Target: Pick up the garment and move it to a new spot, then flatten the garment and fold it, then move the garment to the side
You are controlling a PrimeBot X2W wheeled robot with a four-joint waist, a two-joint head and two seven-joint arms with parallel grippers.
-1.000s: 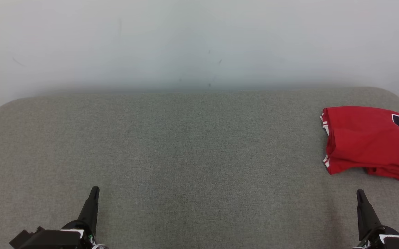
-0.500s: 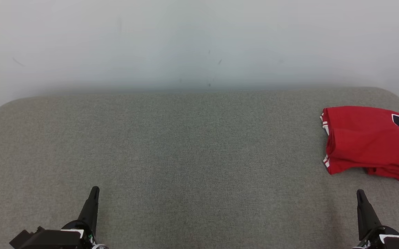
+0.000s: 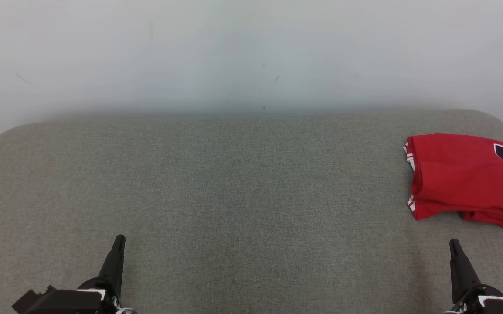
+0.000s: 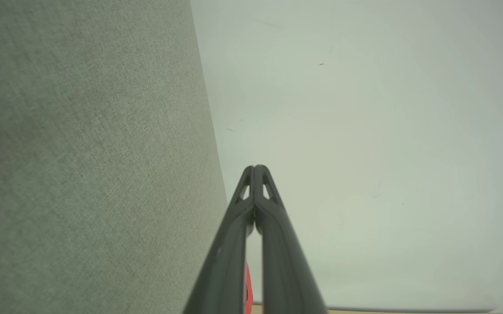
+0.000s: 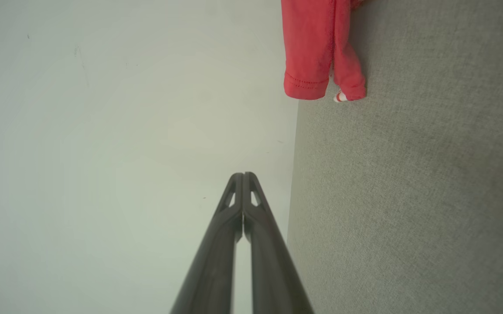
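The red jersey [image 3: 465, 179] lies folded at the grey fabric surface's [image 3: 234, 196] right edge, so the task looks finished. The left gripper [image 3: 119, 240] and right gripper [image 3: 453, 243] are closed and empty.

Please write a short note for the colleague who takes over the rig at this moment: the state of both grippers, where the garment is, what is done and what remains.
Left gripper: shut, empty, low at the near left, apart from the garment.
Right gripper: shut, empty, near right, just short of the garment's near edge, not touching it.
Garment: red, folded into a compact stack at the far right of the grey surface, partly cut off by the head view's edge.
Done, by the look of it: folding and moving aside.
Left: probably nothing; one lower layer sticks out at the near edge, so tidy it if needed.
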